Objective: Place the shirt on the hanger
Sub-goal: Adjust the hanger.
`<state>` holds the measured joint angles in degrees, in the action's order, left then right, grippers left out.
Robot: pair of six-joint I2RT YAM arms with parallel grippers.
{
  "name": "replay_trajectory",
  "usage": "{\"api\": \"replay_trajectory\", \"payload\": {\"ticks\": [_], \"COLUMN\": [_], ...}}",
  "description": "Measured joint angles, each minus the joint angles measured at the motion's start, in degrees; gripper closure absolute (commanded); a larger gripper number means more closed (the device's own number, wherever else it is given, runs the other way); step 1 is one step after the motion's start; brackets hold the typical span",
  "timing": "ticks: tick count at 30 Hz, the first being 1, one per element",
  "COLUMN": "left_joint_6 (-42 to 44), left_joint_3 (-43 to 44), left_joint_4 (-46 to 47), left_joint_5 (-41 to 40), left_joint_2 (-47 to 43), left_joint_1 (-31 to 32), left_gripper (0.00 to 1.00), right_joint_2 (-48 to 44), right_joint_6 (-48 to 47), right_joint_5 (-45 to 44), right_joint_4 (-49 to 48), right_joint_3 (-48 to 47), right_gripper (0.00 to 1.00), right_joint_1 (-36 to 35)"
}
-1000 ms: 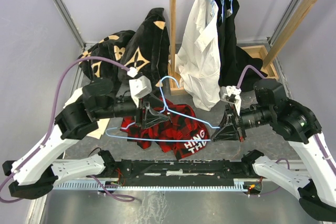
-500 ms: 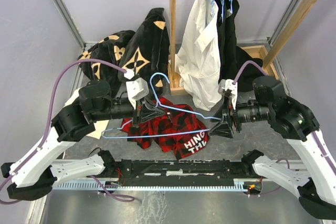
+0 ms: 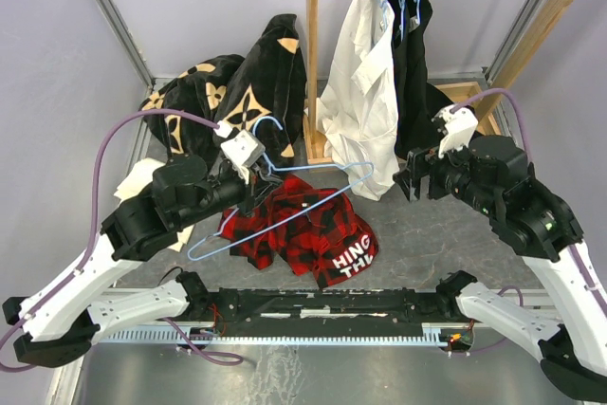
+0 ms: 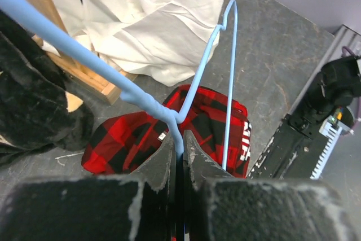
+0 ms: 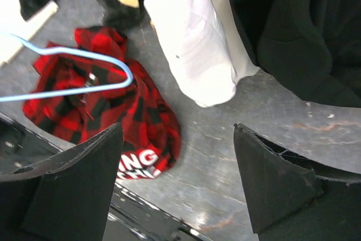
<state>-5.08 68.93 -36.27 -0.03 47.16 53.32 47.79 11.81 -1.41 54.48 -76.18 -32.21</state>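
Observation:
The red-and-black plaid shirt [image 3: 303,230] lies crumpled on the grey table, with its white lettering toward the near edge. Above it hangs the light-blue wire hanger [image 3: 285,213], tilted with its right end high and its left end low. My left gripper [image 3: 256,185] is shut on the hanger [image 4: 225,83] at the neck below the hook, over the shirt [image 4: 130,134]. My right gripper [image 3: 411,182] stands open and apart from the hanger's right end, with nothing between its fingers. In the right wrist view the hanger [image 5: 84,53] and the shirt [image 5: 113,111] lie left of that gripper [image 5: 177,128].
A pale wooden rail [image 3: 313,54] stands at the back with a white shirt [image 3: 360,111] and dark garments [image 3: 413,73] hanging from it. Black fabric with tan motifs [image 3: 256,92] is heaped at the back left. The arms' black base rail [image 3: 313,305] runs along the near edge.
My right gripper opened, let go of the hanger's right end and drew back up and right. My left gripper shut on the hanger's neck and lowered it slightly, tilting the right end up.

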Motion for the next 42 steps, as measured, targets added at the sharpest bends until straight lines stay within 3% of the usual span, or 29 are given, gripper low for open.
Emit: {"api": "replay_trajectory", "payload": {"ticks": [10, 19, 27, 34, 42], "left_joint_6": [-0.4, -0.6, -4.7, -7.0, -8.5], "left_joint_3": [-0.6, -0.3, -1.6, -5.8, -8.2], "left_joint_4": [0.7, -5.5, -6.1, -2.3, 2.3], "left_joint_5": [-4.3, -14.8, -26.0, -30.1, -31.4], "left_joint_2": [-1.8, -7.5, -13.3, -16.3, -16.4], "left_joint_1": [0.0, 0.0, 0.0, 0.0, 0.0], "left_gripper": [0.97, 0.97, 0.97, 0.97, 0.97], "right_joint_2": [0.0, 2.6, 11.0, 19.1, 32.0], "right_joint_6": [17.0, 24.0, 32.0, 37.5, 42.3], "right_joint_5": [-0.5, -8.6, -18.3, -29.1, -36.7], "right_joint_4": [-12.2, -17.7, -27.2, -40.2, -51.6], "right_joint_3": [5.6, 7.1, 7.8, 8.1, 7.0], "right_gripper": [0.13, 0.14, 0.19, 0.15, 0.14], "right_joint_1": [-1.3, -14.1, -27.1, -37.0, -39.3]}}
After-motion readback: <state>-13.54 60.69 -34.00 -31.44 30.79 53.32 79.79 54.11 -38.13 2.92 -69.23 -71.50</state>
